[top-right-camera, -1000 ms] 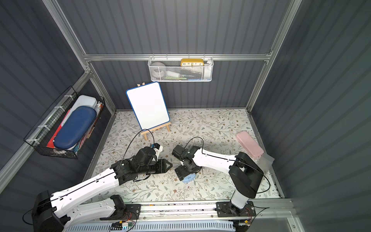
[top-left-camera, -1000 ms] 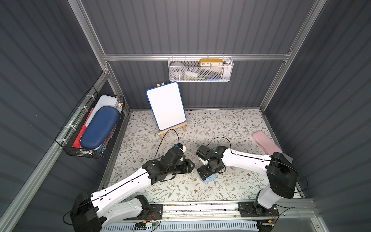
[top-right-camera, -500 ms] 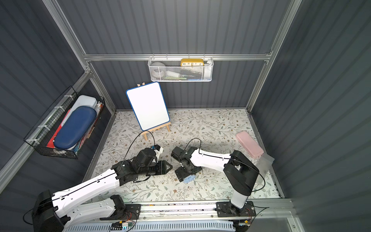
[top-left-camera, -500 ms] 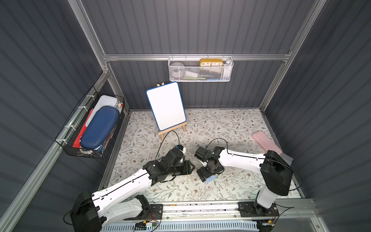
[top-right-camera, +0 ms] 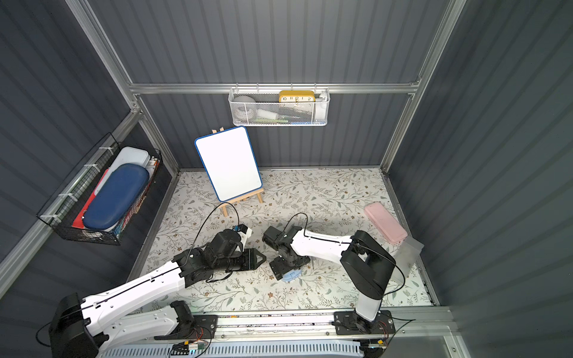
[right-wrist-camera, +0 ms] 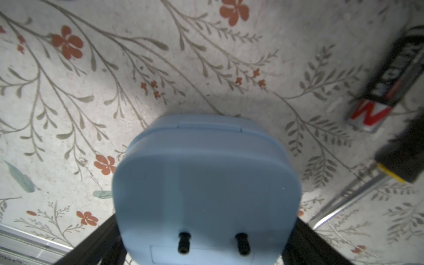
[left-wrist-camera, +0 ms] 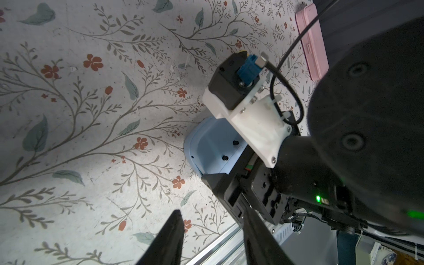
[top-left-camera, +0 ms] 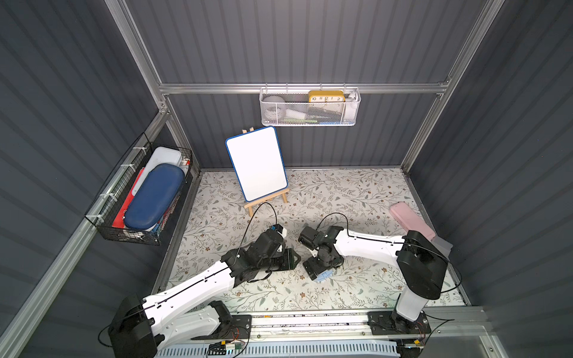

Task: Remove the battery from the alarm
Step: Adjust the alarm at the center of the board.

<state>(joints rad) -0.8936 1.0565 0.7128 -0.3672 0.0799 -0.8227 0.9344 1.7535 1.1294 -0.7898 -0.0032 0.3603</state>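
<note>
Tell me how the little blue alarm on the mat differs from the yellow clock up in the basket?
The blue alarm lies on the floral mat, its plain back showing; the yellow clock stands upright in the white wall basket, its numerals showing. Both have rounded corners.

Both arms reach low toward centre; left gripper (left-wrist-camera: 210, 231) half-open, right gripper (right-wrist-camera: 206, 229) spread wide.

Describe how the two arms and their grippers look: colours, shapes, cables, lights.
Both arms have white link shells with black joint housings. The left gripper and right gripper are black with tapered fingers. A thin black cable loops above each wrist, ending in a blue connector. Green lights glow on the right arm.
</note>
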